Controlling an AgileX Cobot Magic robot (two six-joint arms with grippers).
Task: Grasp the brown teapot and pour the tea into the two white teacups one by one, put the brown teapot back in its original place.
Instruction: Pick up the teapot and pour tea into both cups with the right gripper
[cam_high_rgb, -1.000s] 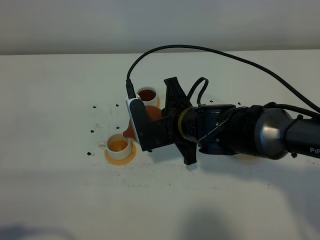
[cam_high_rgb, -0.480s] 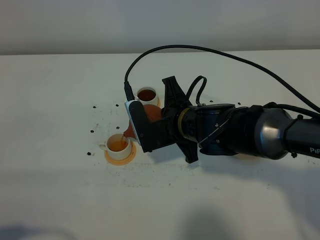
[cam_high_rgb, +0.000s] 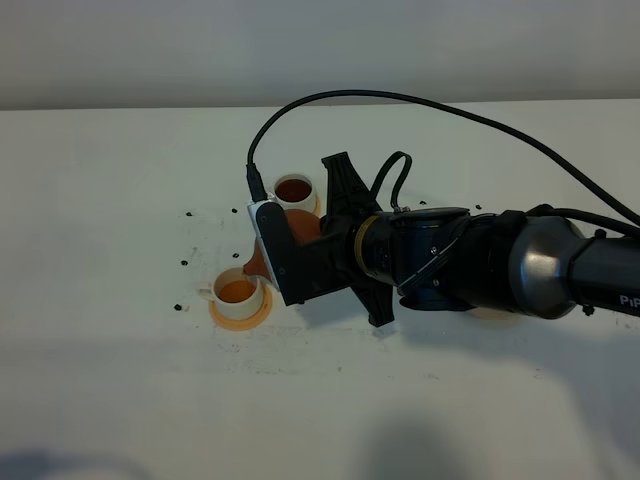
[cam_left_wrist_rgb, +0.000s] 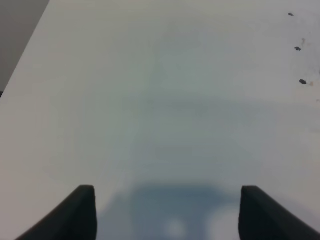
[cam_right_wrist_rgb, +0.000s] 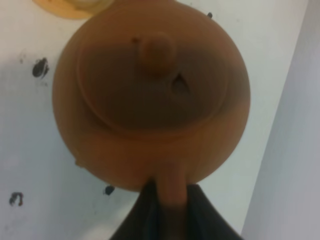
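My right tool (cam_right_wrist_rgb: 171, 207) is clamping shut on the loop handle (cam_right_wrist_rgb: 172, 186) of the brown teapot (cam_right_wrist_rgb: 150, 100). I'm holding the pot tipped above the middle of the counter (cam_high_rgb: 100, 230), with the spout (cam_high_rgb: 257, 263) hanging right at the rim of the nearer white teacup (cam_high_rgb: 252, 300). That cup is showing orange-brown tea (cam_high_rgb: 237, 290) and sitting on its orange coaster (cam_high_rgb: 240, 316). The other teacup (cam_high_rgb: 276, 192), closer to the counter's far edge, is already holding dark tea. My left tool (cam_left_wrist_rgb: 167, 205) is hanging with its jaws apart over bare counter, gripping nothing.

Here's what I'm watching for. If I'm tilting too long, this small cup is going over the brim and flooding the coaster. If I'm tilting too steeply, the knobbed lid (cam_right_wrist_rgb: 155, 50) is sliding off, since nothing is pinning it. I'm only pinching a thin handle, so the heavy pot could be swivelling in my grip. And the far teacup is sitting just beside the pot, so a careless swing back is knocking it.
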